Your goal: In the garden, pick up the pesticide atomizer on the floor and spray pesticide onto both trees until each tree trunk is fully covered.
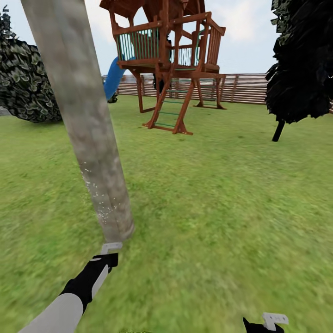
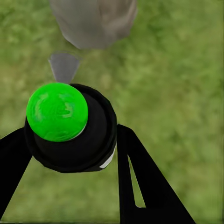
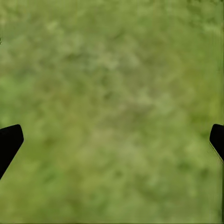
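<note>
A thick, pale grey-brown mottled tree trunk leans across the left of the head view, its base also showing in the left wrist view. White pesticide specks dot its lower part. My left gripper sits just in front of the trunk's foot, shut on the pesticide atomizer, a dark round body with a bright green cap. A faint grey cone runs from it towards the trunk. My right gripper hangs low at the right over bare grass, its fingers wide apart and empty.
A brown wooden play tower with a blue slide stands mid-lawn, before a slatted fence. A round bush is at the left. A dark-leaved tree with a thin stem is at the right. Open lawn lies between.
</note>
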Available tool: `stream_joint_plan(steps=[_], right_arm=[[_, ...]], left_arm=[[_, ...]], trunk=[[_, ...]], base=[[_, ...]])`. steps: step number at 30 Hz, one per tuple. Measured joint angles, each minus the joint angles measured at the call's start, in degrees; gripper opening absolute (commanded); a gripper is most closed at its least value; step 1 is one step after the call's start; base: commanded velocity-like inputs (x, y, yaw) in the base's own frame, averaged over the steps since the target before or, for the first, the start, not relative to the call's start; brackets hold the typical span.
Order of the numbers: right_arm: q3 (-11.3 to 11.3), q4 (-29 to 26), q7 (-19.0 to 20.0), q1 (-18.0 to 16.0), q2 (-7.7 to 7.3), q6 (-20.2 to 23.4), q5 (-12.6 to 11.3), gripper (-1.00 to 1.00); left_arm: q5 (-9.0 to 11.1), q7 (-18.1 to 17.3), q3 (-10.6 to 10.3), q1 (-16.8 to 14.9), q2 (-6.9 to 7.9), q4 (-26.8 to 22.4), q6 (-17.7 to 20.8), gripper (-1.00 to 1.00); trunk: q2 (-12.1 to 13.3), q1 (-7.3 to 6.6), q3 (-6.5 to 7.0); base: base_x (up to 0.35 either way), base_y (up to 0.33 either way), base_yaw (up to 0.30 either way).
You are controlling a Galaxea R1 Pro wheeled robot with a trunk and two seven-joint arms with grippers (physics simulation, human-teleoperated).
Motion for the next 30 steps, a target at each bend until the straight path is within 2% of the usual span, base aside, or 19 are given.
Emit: stream_joint_plan(steps=[6,9,12,15,24,30], right_arm=[[0.01,0.0,0.02,0.0,0.0,0.0,0.0,1.0],[-0.02,-0.02,0.01,0.0,0.0,0.0,0.0,1.0],[-0.04,-0.14,0.0,0.0,-0.08,0.0,0.0,1.0],[-0.02,-0.11,0.0,0.0,-0.09,0.0,-0.02,1.0],[-0.02,-0.09,0.0,0.0,-0.09,0.0,0.0,1.0],[-0.02,-0.09,0.0,0.0,-0.01,0.0,0.0,1.0]], left_arm=[[1.37,0.03,0.13,0.01,0.08,0.0,0.0,-1.0],[1.41,0.08,0.26,0.01,0.11,0.0,0.0,-1.0],[1.4,2.34,1.84,-0.01,0.16,0.0,0.01,-1.0],[1.55,3.89,2.09,0.0,0.06,0.0,-0.04,-1.0],[1.58,4.06,2.02,0.03,0.01,0.09,-0.09,-1.0],[1.58,4.12,2.1,0.02,0.08,0.01,-0.09,-1.0]], trunk=[[0.0,0.0,0.0],[0.0,0.0,0.0],[0.0,0.0,0.0],[0.0,0.0,0.0],[0.0,0.0,0.0],[0.0,0.0,0.0]], base=[[0.0,-0.274,0.274],[0.022,-0.274,0.057],[0.097,-0.274,0.005],[0.12,-0.273,0.001],[0.168,-0.251,0.002],[0.172,-0.248,0.214]])
